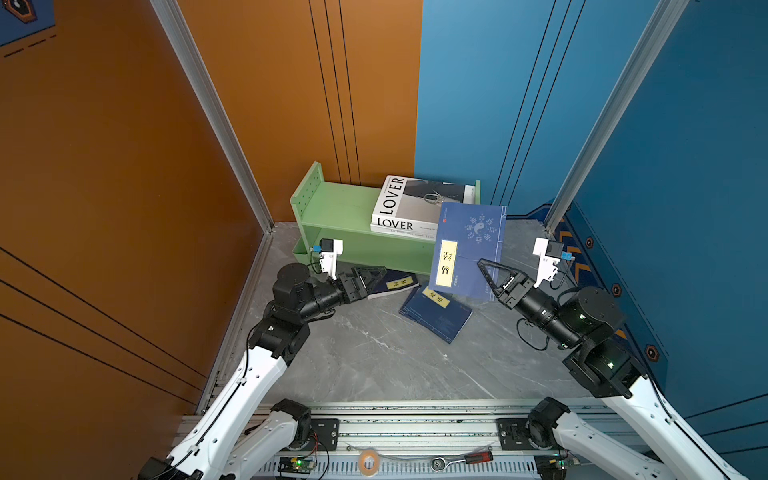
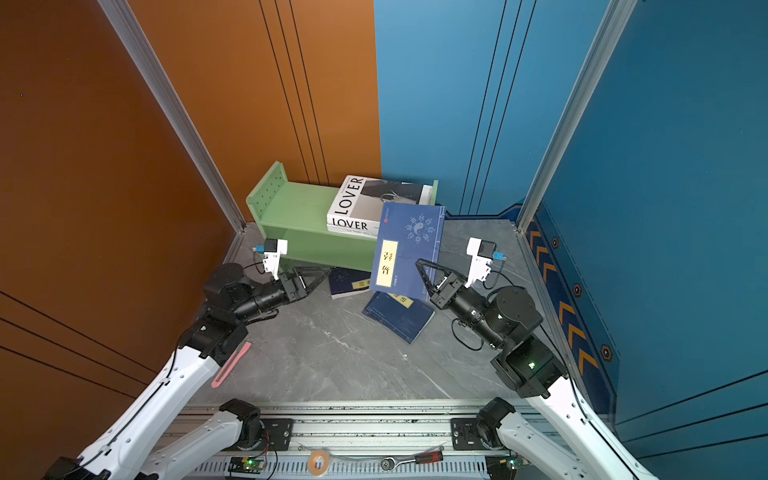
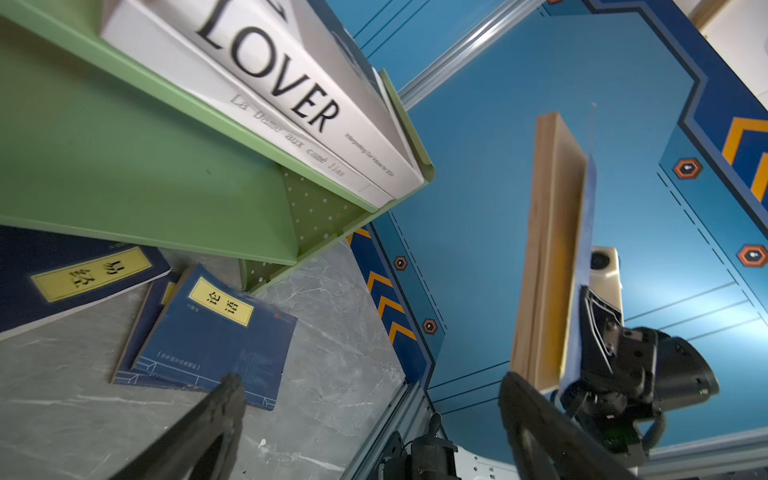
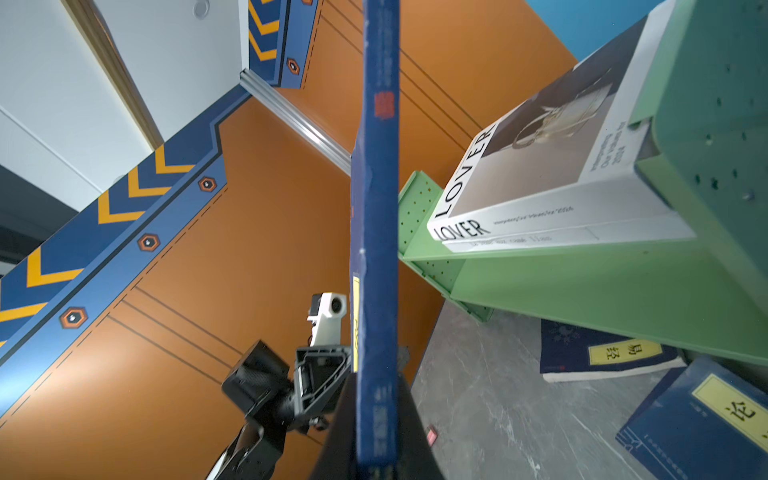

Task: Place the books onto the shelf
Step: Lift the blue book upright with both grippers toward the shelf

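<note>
1. The right gripper [image 1: 486, 270] is clamping a navy book [image 1: 469, 245] upright in the air, just in front of the shelf's [image 1: 336, 208] right end.
2. The left gripper [image 1: 374, 277] is hanging wide open and empty, high above the table.
3. The LOVER book [image 1: 409, 203] is lying on the shelf top.

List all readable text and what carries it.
"LOVER": top white book, cover and spine.
"Interpreting Our Values for 2024": same cover.
"La Dame aux camé lias": lower white book, spine.
"易经": shelf-side navy book, label.
"论语": other floor navy book, label.
Raised navy book label: too blurred.
</note>
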`<state>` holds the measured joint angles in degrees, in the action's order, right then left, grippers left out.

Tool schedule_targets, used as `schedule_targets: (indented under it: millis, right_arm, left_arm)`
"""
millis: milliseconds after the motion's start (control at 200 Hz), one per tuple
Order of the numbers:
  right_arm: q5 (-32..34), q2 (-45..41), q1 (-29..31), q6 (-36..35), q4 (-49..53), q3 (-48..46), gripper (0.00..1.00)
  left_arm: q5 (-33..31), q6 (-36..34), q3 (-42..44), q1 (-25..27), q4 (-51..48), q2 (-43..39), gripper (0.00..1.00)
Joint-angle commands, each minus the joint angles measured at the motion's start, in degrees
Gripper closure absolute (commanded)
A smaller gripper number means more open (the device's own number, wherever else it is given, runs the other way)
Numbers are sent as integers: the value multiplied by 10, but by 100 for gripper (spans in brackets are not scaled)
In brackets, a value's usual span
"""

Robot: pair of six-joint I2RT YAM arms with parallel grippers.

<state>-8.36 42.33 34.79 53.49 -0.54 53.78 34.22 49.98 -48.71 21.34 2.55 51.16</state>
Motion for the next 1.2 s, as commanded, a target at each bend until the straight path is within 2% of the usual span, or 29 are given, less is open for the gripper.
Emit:
schedule_targets:
  millis: [0,135,280,511,646,826,981,1197]
  right_arm:
    - [72,3,-4,19,-71,-6,94]
    - [107,-1,-3,39,-126,-38,94]
    - [110,0,-3,44,-165,-49,94]
    - [111,10,1,52,-220,-55,94]
    - [108,31,7,63,-251,-49,94]
    - [112,44,15,58,-262,-33,95]
    - [119,58,19,58,-266,-30,96]
    - [126,74,19,52,-272,-19,97]
  left_arm:
    - [-38,4,10,37,52,-15,2]
    - [-66,26,22,82,105,-5,0]
    - [-78,52,21,123,178,38,2]
    - [-65,53,-49,174,239,137,2]
    - [-72,75,-98,188,267,199,2]
    - [-95,94,-139,201,269,243,2]
    - [-84,94,-158,215,318,260,2]
    - [-87,66,-178,233,320,264,0]
